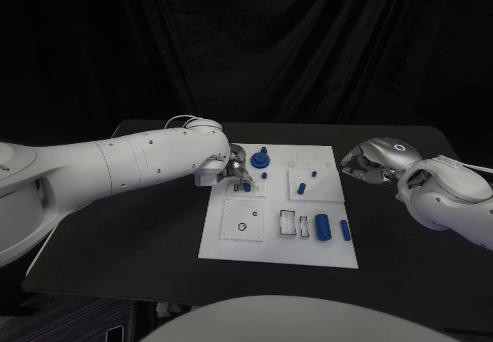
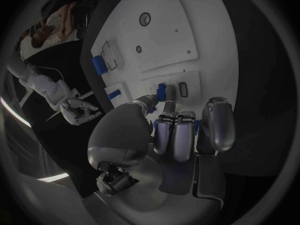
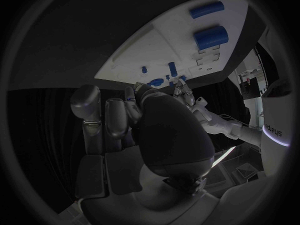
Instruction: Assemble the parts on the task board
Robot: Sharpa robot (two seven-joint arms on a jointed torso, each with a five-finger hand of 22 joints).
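The white task board (image 1: 231, 242) lies in the middle of the table. My left hand (image 1: 237, 171) hovers over its far left part and pinches a small blue part (image 2: 161, 91) between thumb and a finger, beside a narrow slot (image 2: 183, 89). A round blue part (image 1: 261, 158) stands just beyond the hand, with a small blue peg (image 1: 264, 174) next to it. Another peg (image 1: 302, 188) stands mid-board. A thick blue cylinder (image 1: 323, 226) and a thinner one (image 1: 345, 230) lie at the near right. My right hand (image 1: 367, 162) hangs off the board's far right edge, fingers curled in on nothing.
The black table (image 1: 144, 235) has bare room to the left and right of the board. Near the board's front left are a ring-shaped recess (image 1: 241, 227) and rectangular slots (image 1: 288, 223). A dark curtain closes off the back.
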